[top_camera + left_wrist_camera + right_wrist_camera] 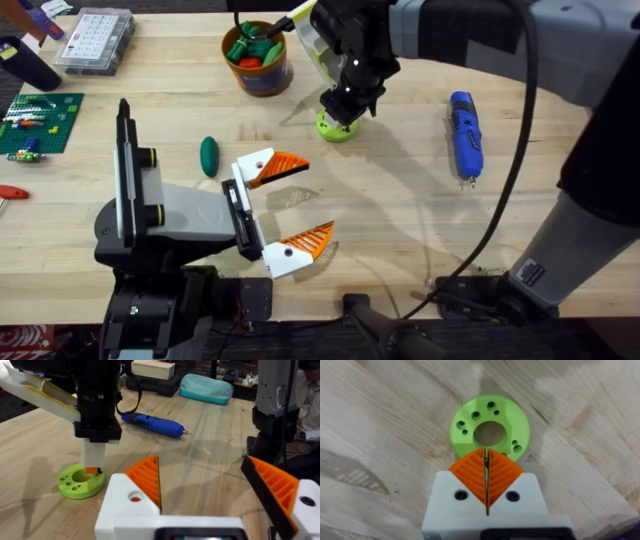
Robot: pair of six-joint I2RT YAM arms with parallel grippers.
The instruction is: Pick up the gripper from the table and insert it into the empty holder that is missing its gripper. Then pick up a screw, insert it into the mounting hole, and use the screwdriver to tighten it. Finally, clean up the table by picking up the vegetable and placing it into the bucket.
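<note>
Two pincers are at work: the right pincer (346, 104) hangs tip-down directly over the lime-green disc (336, 125), its orange pads (487, 474) pressed together with something thin and dark between them, perhaps a screw, poised at the ring of small holes beside the centre bore. Well to its right, the screwdriver (465, 133) lies on the bench (400, 220), long axis running away from the bases. Spread wide and empty, the left pincer (290, 205) rests near the vegetable (208, 156); the bucket (259, 60) stands beyond.
</note>
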